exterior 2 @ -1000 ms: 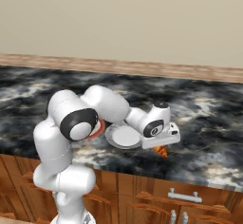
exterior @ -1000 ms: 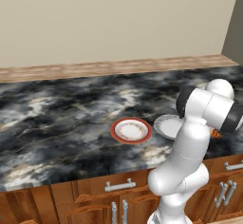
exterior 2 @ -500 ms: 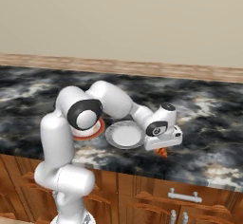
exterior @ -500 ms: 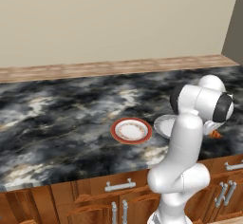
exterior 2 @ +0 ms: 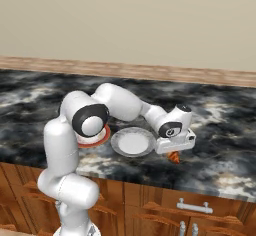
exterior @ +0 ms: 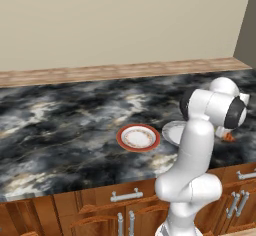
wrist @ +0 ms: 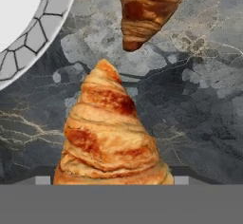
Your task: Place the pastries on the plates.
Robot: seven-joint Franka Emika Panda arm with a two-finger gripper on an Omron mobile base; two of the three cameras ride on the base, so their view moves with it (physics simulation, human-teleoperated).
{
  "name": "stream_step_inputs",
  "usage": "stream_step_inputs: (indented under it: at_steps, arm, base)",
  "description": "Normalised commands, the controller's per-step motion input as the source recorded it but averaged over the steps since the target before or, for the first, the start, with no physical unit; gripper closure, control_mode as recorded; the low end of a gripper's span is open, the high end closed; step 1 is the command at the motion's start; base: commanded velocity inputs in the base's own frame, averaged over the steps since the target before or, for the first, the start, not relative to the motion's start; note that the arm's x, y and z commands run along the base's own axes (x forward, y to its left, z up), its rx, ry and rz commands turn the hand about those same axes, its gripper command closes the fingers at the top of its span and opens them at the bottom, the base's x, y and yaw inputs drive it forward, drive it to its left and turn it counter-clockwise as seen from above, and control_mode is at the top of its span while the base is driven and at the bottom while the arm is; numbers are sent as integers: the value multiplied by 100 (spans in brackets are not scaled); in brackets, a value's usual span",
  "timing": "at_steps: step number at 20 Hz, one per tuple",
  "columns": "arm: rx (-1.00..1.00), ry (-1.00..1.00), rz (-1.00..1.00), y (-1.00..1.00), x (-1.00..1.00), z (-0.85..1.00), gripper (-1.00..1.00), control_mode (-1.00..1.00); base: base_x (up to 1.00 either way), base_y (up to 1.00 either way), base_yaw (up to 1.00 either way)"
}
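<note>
Presently: claw (exterior 2: 174, 150) low at worktop (exterior: 65, 130) front edge, golden pastry (wrist: 112, 133) held between its fingers | darker pastry (wrist: 149, 7) at 12 o'clock | grey plate (exterior 2: 132, 142) at 9 o'clock, red-rimmed plate (exterior: 138, 137) beyond.

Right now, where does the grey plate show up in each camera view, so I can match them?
Left base view: grey plate right of centre, partly hidden behind the arm.
Right base view: plate at centre, in full.
Hand view: only its rim and white centre, top left corner.
Shared landmark: the orange pastry in the gripper near the plate.
</note>
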Motion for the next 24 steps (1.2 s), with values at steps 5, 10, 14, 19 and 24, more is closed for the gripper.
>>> stream_step_inputs:
  at_steps: [5,10,14,19,24]
  arm:
    - [0,0,11,25,0,39,100,-100]
    - [0,0,11,44,0,36,100,-100]
    - [0,0,9,58,0,22,100,-100]
    - [0,0,9,63,1,4,100,-100]
    - [0,0,7,54,5,0,100,-100]
  base:
    - [0,0,0]
    - [0,0,0]
    - [0,0,0]
    - [0,0,0]
    - [0,0,0]
